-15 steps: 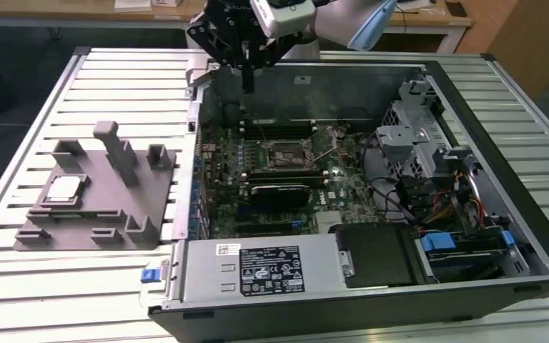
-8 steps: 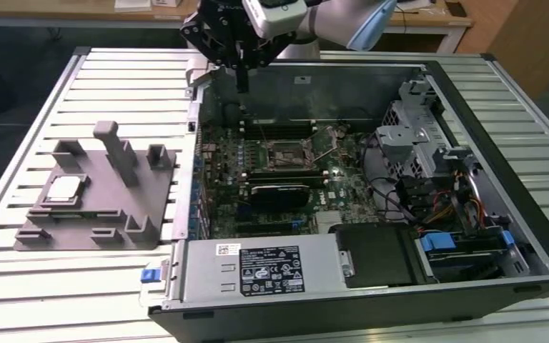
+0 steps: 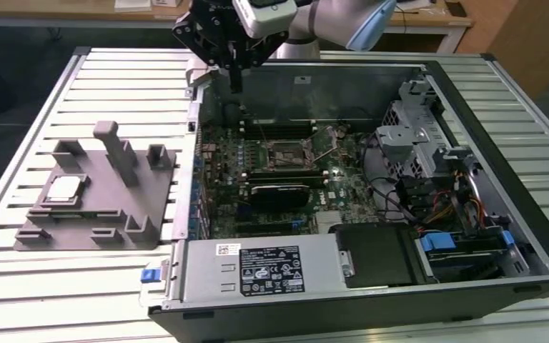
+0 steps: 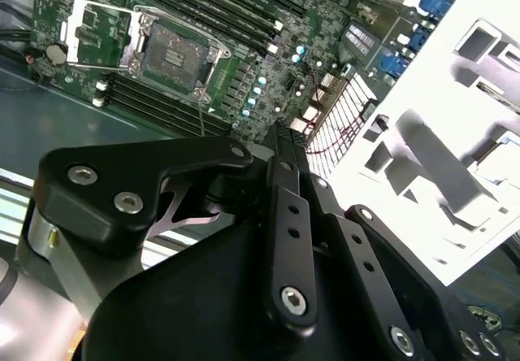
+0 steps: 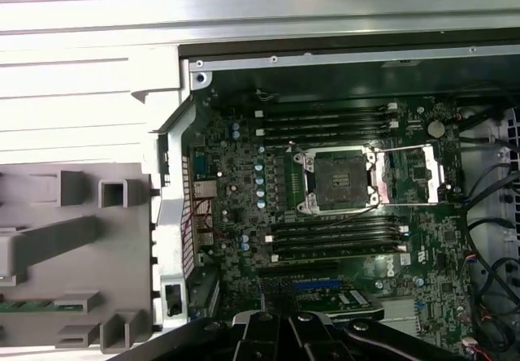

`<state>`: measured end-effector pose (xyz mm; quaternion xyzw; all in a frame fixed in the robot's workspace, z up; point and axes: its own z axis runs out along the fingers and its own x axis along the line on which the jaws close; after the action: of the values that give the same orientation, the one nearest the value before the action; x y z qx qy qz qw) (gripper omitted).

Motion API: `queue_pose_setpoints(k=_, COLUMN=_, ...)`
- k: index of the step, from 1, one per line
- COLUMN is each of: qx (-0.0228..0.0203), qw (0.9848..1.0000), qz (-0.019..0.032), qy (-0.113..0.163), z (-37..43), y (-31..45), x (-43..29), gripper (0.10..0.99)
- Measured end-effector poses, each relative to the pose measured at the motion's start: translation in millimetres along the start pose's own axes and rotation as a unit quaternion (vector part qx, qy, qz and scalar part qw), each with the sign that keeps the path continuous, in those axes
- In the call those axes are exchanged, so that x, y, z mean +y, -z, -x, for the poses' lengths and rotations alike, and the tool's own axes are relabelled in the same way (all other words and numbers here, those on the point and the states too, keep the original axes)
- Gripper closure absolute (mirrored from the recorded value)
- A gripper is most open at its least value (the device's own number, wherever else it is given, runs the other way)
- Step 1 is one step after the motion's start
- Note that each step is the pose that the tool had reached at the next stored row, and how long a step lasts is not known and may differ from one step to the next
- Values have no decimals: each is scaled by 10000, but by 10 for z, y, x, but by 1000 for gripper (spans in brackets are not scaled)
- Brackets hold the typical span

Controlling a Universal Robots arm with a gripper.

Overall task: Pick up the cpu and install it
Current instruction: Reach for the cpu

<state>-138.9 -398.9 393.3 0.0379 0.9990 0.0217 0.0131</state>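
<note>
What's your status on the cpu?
Tool shut, empty, above case far edge. Cpu on fixture, untouched. Socket open, unblocked.

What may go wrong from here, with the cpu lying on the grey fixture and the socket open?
1. The hand hangs close to the case wall; a low sideways move might strike it.
2. The cpu lies flat among upright posts of the grey fixture; the hand may bump one.
3. The socket stands open; a tilted placement could harm its contacts.
</note>
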Motion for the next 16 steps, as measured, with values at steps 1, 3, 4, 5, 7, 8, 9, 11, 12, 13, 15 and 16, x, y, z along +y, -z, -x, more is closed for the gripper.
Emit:
queue_pose_setpoints(k=1, qx=0, qw=10000, qz=0, qy=0, z=-8, y=0, x=-1, gripper=980)
queue_pose_setpoints(k=3, qx=0, qw=10000, qz=-1, qy=0, z=-26, y=1, x=-2, gripper=980)
queue_pose_setpoints(k=4, qx=0, qw=10000, qz=0, qy=0, z=-34, y=1, x=-2, gripper=980)
queue_pose_setpoints(k=5, qx=0, qw=10000, qz=0, qy=0, z=-39, y=1, x=-2, gripper=980)
queue_pose_setpoints(k=7, qx=0, qw=10000, qz=0, qy=0, z=-52, y=2, x=-4, gripper=980)
queue_pose_setpoints(k=8, qx=0, qw=10000, qz=0, qy=0, z=-58, y=2, x=-4, gripper=980)
queue_pose_setpoints(k=9, qx=0, qw=10000, qz=0, qy=0, z=-64, y=2, x=-5, gripper=980)
queue_pose_setpoints(k=11, qx=0, qw=10000, qz=0, qy=0, z=-81, y=2, x=-6, gripper=980)
queue_pose_setpoints(k=12, qx=0, qw=10000, qz=0, qy=0, z=-90, y=3, x=-7, gripper=980)
queue_pose_setpoints(k=13, qx=0, qw=10000, qz=0, qy=0, z=-98, y=3, x=-7, gripper=980)
queue_pose_setpoints(k=15, qx=0, qw=10000, qz=0, qy=0, z=-116, y=4, x=-9, gripper=980)
queue_pose_setpoints(k=16, qx=0, qw=10000, qz=0, qy=0, z=-125, y=4, x=-9, gripper=980)
